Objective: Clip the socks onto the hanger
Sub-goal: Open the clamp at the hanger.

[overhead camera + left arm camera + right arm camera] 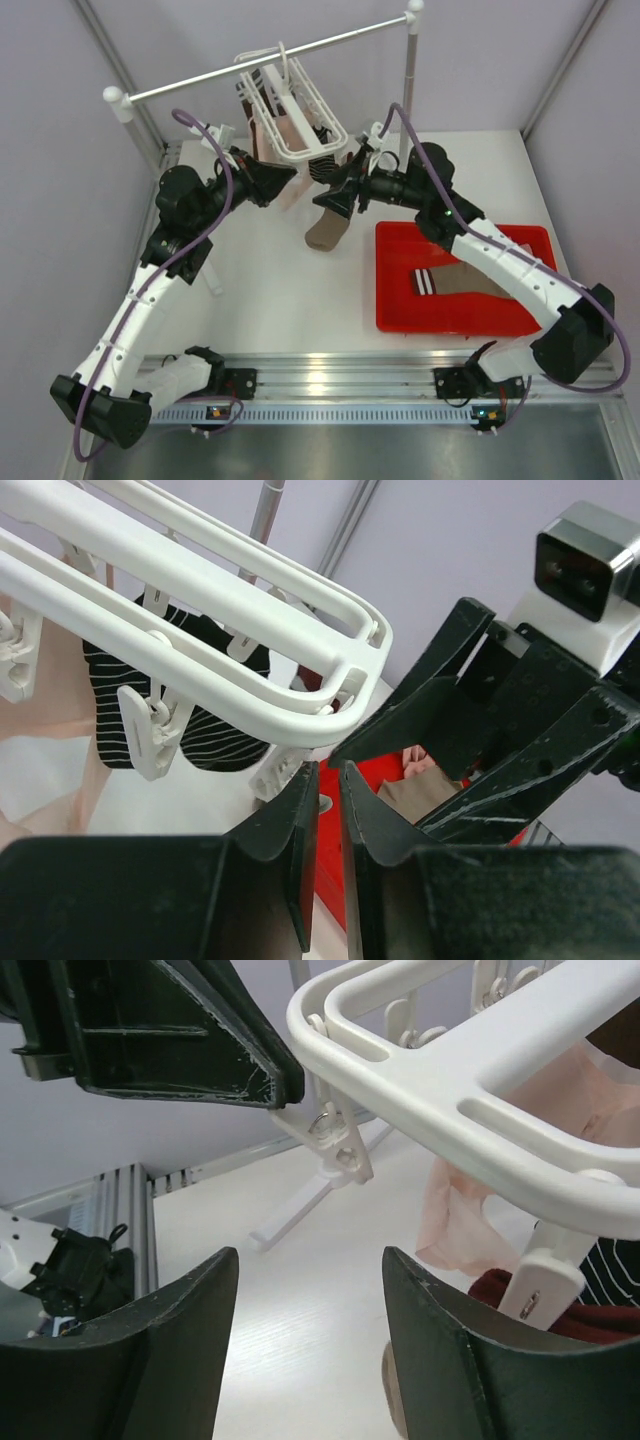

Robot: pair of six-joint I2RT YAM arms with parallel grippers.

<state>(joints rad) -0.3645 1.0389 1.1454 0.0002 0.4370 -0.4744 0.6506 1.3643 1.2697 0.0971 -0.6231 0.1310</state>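
From above, the white plastic lattice hanger (310,125) hangs off a thin rail (250,60). A limp pink sock (283,135) and a brown sock (328,230) droop beneath it. A second brown sock (470,283), striped at the cuff, lies flat in the glossy red tray (400,300). My left gripper (290,180) and right gripper (330,186) sit close under the frame, near each other. Through my left wrist camera, my black fingers (298,830) are pinched to a thin slit on a small dangling clip (282,775). Through my right wrist camera, my jaws stand wide apart and empty over the smooth white table (300,1260).
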